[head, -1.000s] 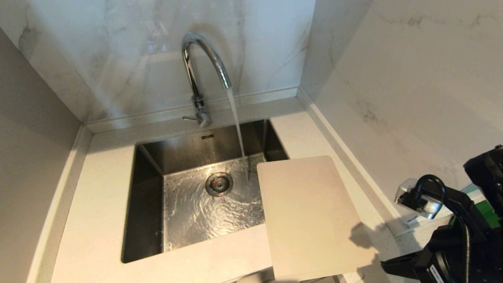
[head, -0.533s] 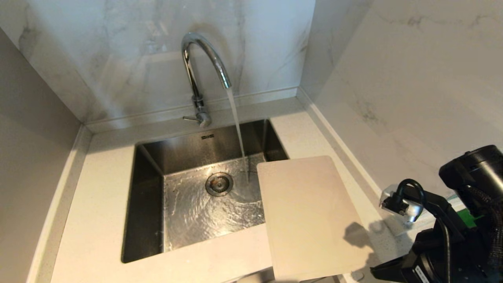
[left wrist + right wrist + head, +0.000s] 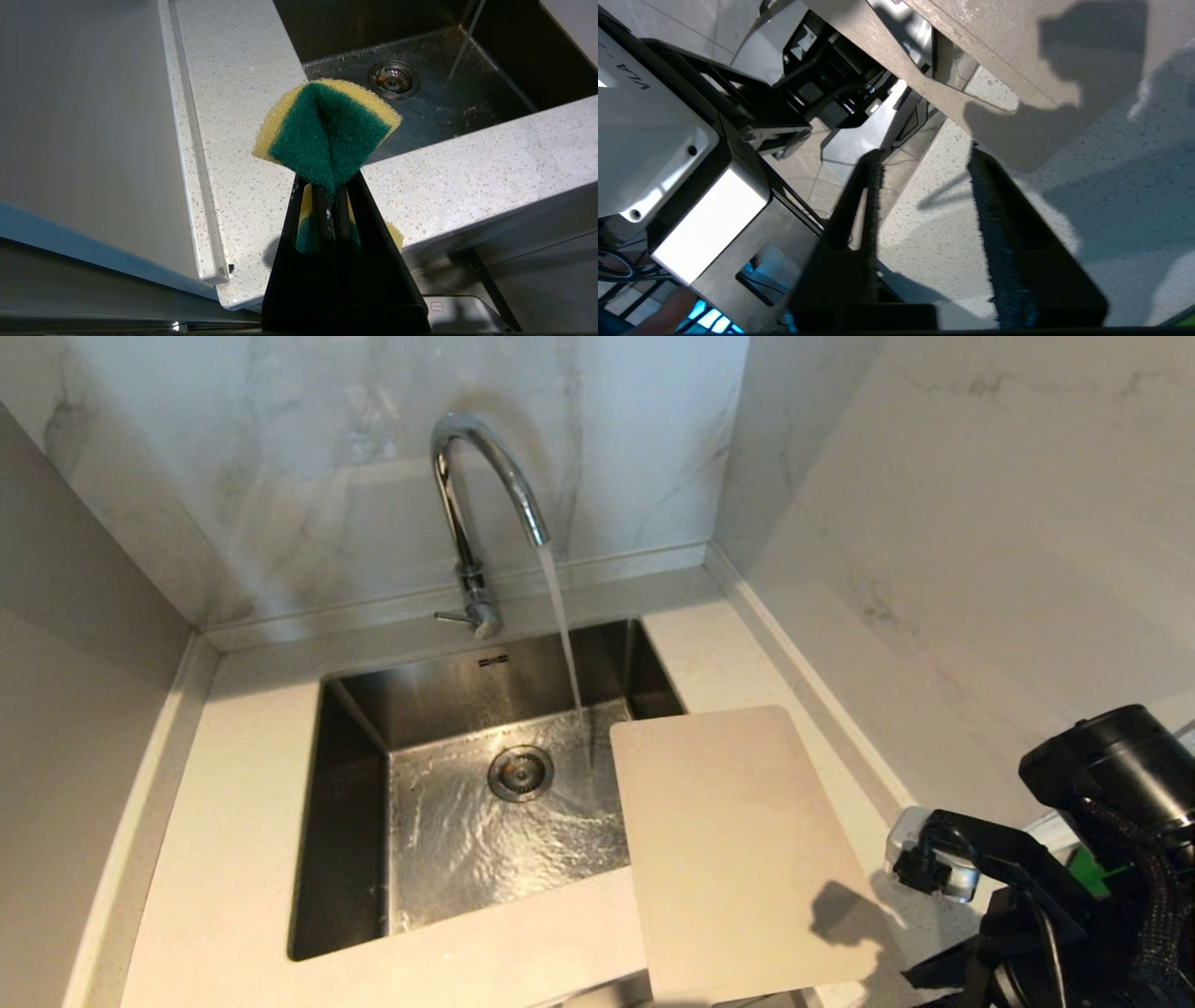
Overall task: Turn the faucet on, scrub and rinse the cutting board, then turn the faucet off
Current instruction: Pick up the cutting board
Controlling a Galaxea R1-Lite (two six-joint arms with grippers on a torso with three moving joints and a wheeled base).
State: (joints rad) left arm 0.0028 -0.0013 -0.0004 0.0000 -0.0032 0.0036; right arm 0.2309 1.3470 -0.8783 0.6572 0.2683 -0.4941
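The right gripper [image 3: 924,163] sits nearest, low at the right of the sink [image 3: 355,728], its fingers [image 3: 994,224] spread with nothing between them, hovering over the speckled counter [image 3: 924,224] just off the board's near corner. In the head view only the arm's black wrist shows there, so how close the tips come to the board is hard to judge. The left gripper [image 3: 329,186] is outside the head view, on the near side of the sink, pressed together on a folded yellow-and-green sponge [image 3: 327,130]. The board [image 3: 738,849] lies flat on the counter at the sink's right, its left edge overhanging the basin. Behind the sink the faucet [image 3: 476,504] stands running, its stream falling to the basin floor just right of the drain [image 3: 520,772].
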